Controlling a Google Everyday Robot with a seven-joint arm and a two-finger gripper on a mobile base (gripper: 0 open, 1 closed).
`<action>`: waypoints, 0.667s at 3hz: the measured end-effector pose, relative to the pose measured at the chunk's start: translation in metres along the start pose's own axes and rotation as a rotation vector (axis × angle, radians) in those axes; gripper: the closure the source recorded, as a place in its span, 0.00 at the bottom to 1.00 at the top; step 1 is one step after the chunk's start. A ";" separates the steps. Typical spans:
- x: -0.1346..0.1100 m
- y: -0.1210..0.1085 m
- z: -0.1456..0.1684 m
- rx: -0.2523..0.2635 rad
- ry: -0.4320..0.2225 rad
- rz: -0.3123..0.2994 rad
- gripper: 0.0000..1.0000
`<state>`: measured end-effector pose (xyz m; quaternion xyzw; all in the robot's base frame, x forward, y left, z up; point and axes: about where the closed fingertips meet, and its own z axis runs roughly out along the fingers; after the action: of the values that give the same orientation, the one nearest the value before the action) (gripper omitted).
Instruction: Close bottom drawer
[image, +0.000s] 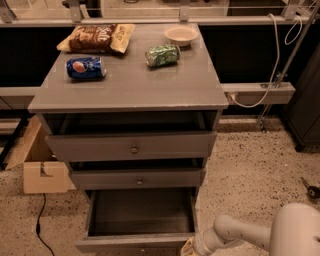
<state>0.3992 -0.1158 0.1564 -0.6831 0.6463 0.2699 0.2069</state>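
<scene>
The bottom drawer of the grey cabinet is pulled far out, its dark empty inside facing up and its front at the bottom edge of the camera view. My white arm reaches in from the lower right. The gripper is at the right end of the drawer front, mostly cut off by the frame edge. The middle drawer and the top drawer above it stand slightly open.
On the cabinet top lie a blue soda can, a green can, a chip bag and a small bowl. A cardboard box stands on the floor at left. A cable runs beside it.
</scene>
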 end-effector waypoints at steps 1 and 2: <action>0.001 -0.006 0.000 0.028 -0.001 -0.003 1.00; 0.001 -0.027 0.000 0.125 -0.035 0.000 1.00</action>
<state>0.4262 -0.1143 0.1538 -0.6642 0.6580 0.2409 0.2604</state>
